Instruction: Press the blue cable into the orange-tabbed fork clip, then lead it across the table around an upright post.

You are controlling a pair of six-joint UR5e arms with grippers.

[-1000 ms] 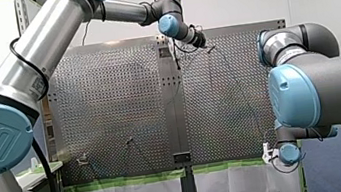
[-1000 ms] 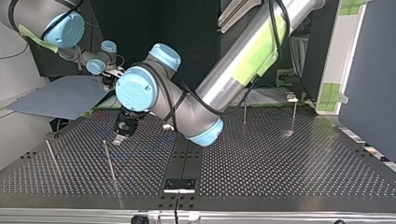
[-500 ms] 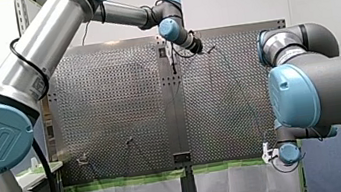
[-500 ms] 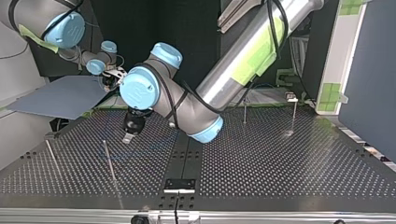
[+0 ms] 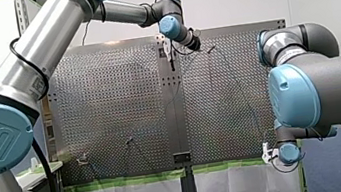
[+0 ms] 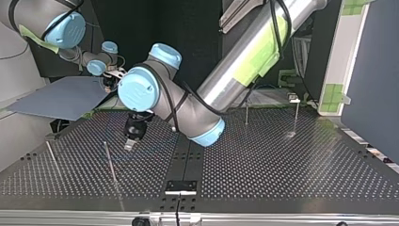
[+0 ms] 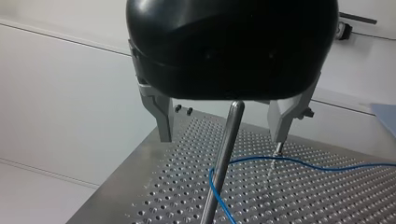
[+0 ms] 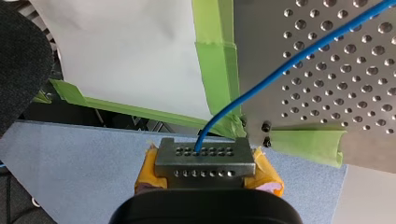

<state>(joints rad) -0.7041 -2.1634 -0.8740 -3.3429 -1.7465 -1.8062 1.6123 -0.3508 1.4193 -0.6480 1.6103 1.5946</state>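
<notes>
Front view: left hand (image 5: 195, 45), far out over the perforated surface (image 5: 110, 109), has edged a little toward the middle seam in the last second. The right hand (image 5: 267, 153) is unmoved at the near right corner. Top view: the left hand (image 6: 128, 145) has slid slightly toward the view's middle and lower, beside an upright post (image 6: 110, 162). By my judgement the wrap round the post is in progress (no clip can be made out, so the pressing step is uncheckable). Left wrist view: metal fingers (image 7: 159, 116) apart, gripping nothing, with the post between them. The blue cable (image 7: 299, 163) is thin, bright and slack, lying on the surface, bending round the post low down, then running off past one fingertip. Right wrist view: the right hand, with yellow pads (image 8: 266, 175), is clamped on the cable's end, which leads out over the green tape (image 8: 219, 70) onto the surface.
</notes>
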